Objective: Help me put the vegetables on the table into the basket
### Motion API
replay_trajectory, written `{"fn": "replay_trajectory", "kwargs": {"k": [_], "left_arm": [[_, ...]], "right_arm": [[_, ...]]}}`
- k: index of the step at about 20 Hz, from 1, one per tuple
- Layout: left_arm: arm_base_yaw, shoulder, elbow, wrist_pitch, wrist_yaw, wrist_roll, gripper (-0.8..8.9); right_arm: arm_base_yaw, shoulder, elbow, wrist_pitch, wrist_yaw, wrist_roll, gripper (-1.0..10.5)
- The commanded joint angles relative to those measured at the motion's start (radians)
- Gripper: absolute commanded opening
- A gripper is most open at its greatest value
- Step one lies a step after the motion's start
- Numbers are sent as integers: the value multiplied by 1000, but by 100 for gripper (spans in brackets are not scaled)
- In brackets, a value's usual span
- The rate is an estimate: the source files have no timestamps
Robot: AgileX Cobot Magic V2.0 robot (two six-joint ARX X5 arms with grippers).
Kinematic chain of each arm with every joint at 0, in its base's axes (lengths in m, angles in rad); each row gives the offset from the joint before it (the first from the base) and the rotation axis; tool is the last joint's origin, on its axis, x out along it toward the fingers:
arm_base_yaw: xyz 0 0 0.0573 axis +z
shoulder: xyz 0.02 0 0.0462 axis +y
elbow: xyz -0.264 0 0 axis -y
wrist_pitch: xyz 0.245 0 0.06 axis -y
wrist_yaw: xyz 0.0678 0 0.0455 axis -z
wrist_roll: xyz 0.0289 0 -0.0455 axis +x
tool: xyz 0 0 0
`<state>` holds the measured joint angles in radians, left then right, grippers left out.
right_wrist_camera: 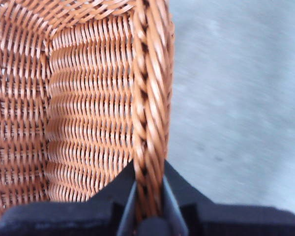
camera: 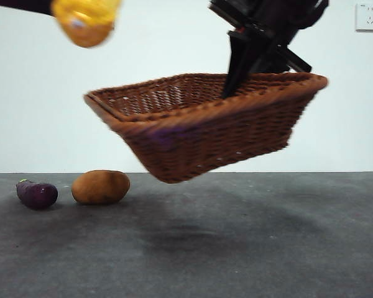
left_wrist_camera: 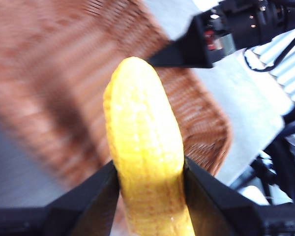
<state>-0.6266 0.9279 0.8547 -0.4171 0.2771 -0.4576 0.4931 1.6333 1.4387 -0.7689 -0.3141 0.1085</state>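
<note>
The woven basket (camera: 205, 124) hangs tilted in the air above the table (camera: 236, 248), held by its braided rim (right_wrist_camera: 150, 113) in my right gripper (right_wrist_camera: 148, 196), which is shut on it. High at the upper left, my left gripper (left_wrist_camera: 148, 182) is shut on the bumpy yellow vegetable (camera: 87, 20), which shows large in the left wrist view (left_wrist_camera: 145, 147) with the basket (left_wrist_camera: 88, 88) blurred behind it. The brown potato (camera: 101, 187) and the small purple eggplant (camera: 36, 194) lie side by side on the table at the left.
A white wall closes the scene behind the table, with a socket (camera: 368, 17) at the upper right. The basket's shadow (camera: 193, 233) falls on the table's middle. In the left wrist view the other arm (left_wrist_camera: 226, 34) reaches to the basket's far rim.
</note>
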Motion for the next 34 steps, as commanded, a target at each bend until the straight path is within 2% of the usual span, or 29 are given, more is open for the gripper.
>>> {"fn": "replay_trajectory", "kwargs": {"k": [1, 6, 9, 10, 11, 12, 13, 17, 19, 24, 27, 28, 29, 32, 34], "left_arm": [[-31, 95, -5, 82, 11, -27, -8], [-84, 330, -5, 169, 11, -39, -8], [-92, 407, -4, 183, 10, -41, 2], [-92, 414, -4, 182, 10, -45, 58], [-92, 414, -4, 183, 11, -49, 221], [-92, 412, -2, 183, 12, -49, 439], [-92, 406, -2, 182, 19, -48, 511], [-92, 390, 5, 174, 44, -48, 508], [-92, 375, 35, 132, 44, -41, 508], [-60, 272, 146, -30, -4, 52, 508], [3, 206, 251, -215, -164, 179, 508], [30, 200, 287, -268, -206, 261, 507], [61, 200, 319, -311, -232, 377, 507], [162, 206, 346, -360, -245, 830, 507], [230, 235, 346, -357, -244, 1026, 507]], "right_arm": [[22, 6, -4, 15, 1, 43, -12], [31, 6, -4, 12, 8, 49, -12], [31, 6, -4, 12, 8, 48, -12], [31, 6, -4, 12, 8, 47, -12], [31, 6, -4, 10, 9, 45, -12], [31, 6, -4, 9, 9, 45, -12], [31, 6, -4, 8, 8, 44, -12], [31, 6, -4, -8, 10, 35, -12], [31, 6, -4, -21, 37, 21, -12], [-2, -13, -3, -25, 45, 2, -12], [-67, -66, -3, -39, 41, -9, -12], [-90, -91, -3, -50, 41, -20, -12], [-113, -118, -3, -66, 41, -37, -12], [-175, -209, -3, -129, 41, -92, -12], [-208, -272, -3, -148, 41, -110, -12]]}}
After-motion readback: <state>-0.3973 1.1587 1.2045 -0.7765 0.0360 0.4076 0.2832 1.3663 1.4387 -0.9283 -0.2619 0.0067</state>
